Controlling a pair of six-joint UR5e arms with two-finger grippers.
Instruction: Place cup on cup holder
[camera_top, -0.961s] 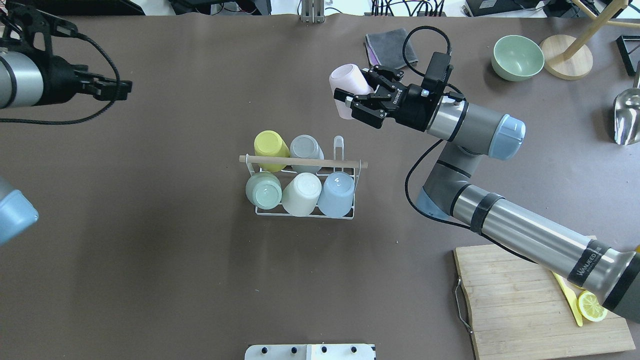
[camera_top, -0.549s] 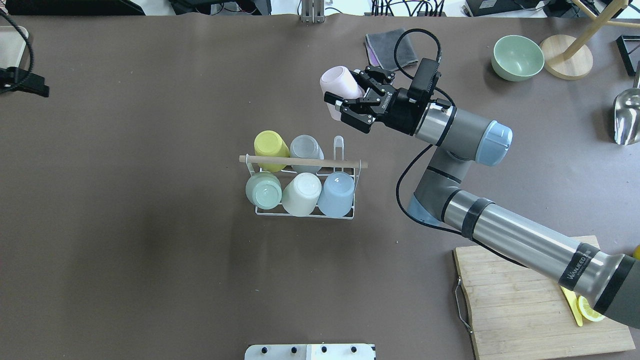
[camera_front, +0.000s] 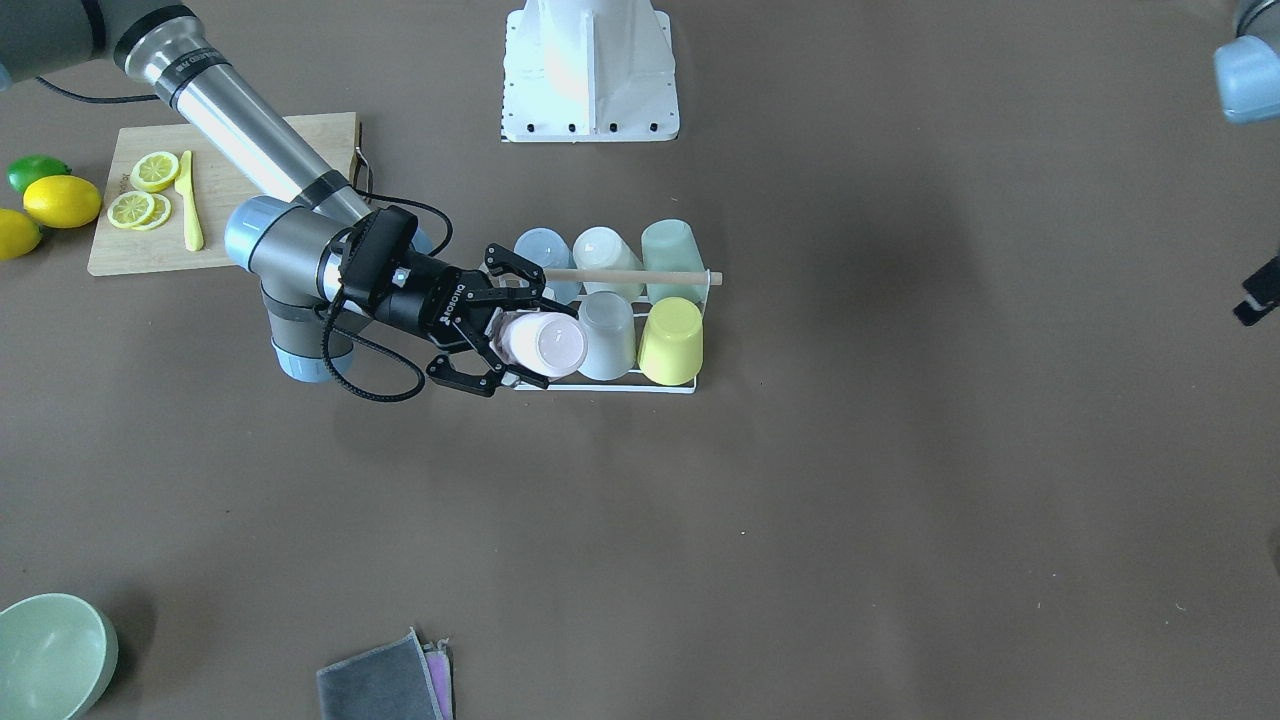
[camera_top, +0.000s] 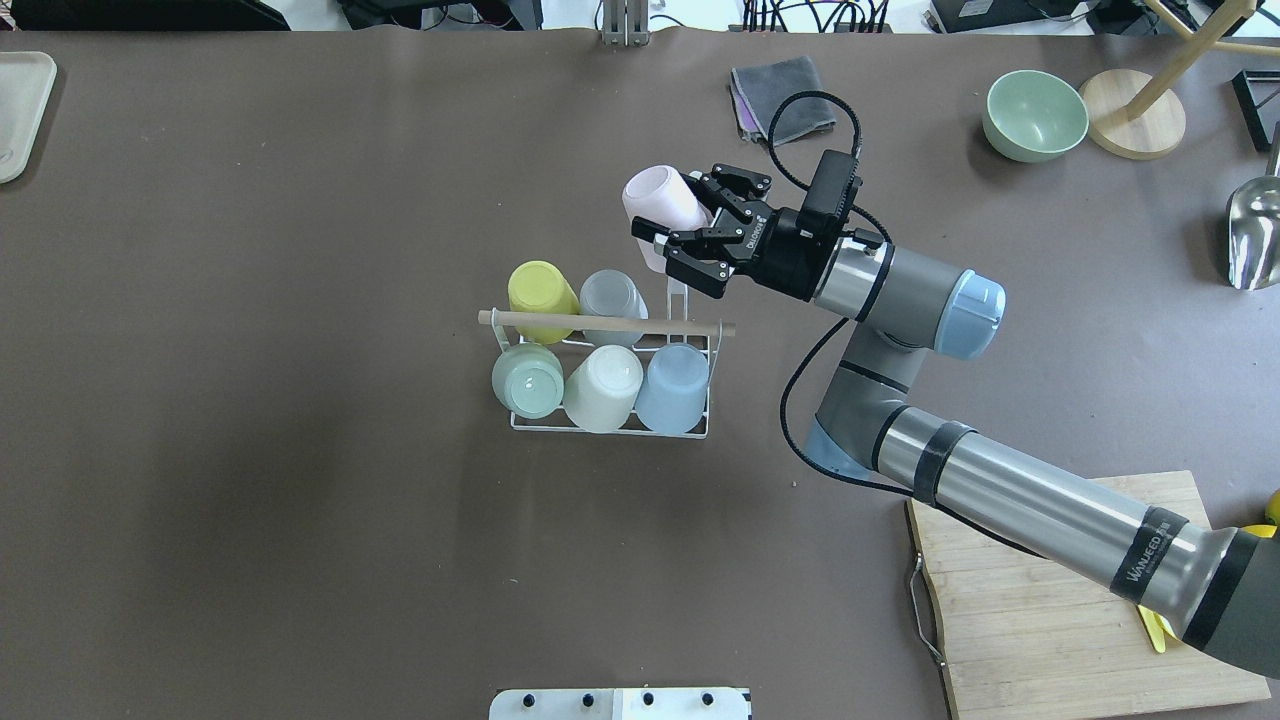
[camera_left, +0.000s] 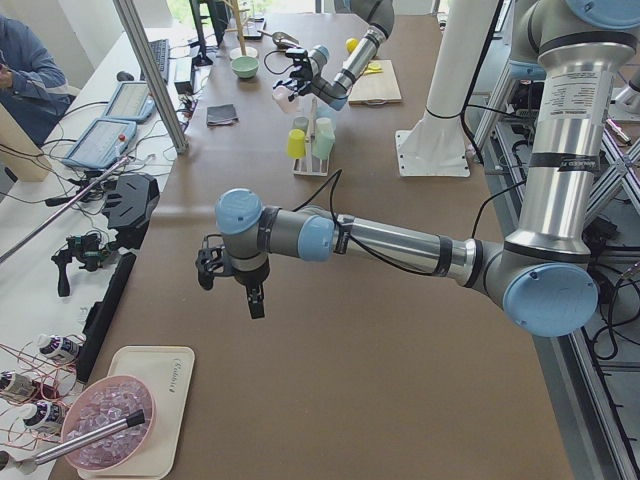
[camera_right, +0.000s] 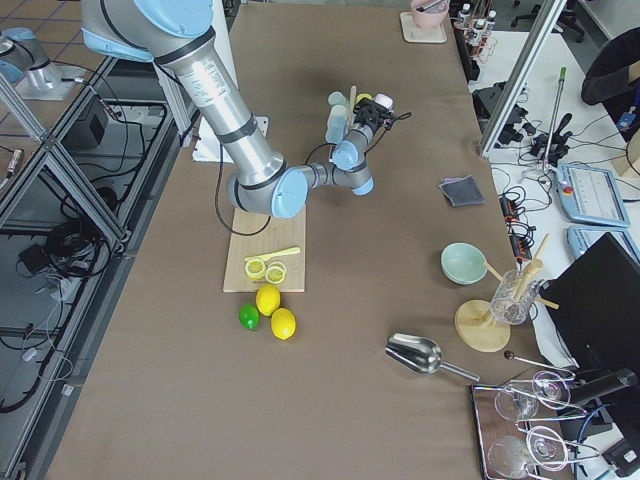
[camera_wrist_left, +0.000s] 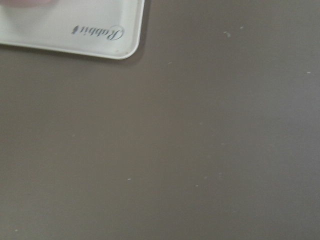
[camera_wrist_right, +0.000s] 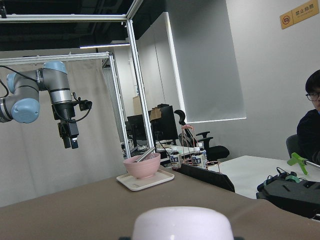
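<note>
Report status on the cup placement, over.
Right gripper shut on pink cup, cup tipped sideways, in the air by the cup holder. Not yet on the free prong; prong bare. Left gripper far off, state unclear.

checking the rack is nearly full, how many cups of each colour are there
yellow cup: 1
grey cup: 1
green cup: 1
cream cup: 1
blue cup: 1
pink cup: 1, held by the right gripper
total: 6 cups

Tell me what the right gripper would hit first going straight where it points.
Nothing near: holding the pink cup, the right gripper faces open table; far off, the pink bowl lies roughly in line.
</note>
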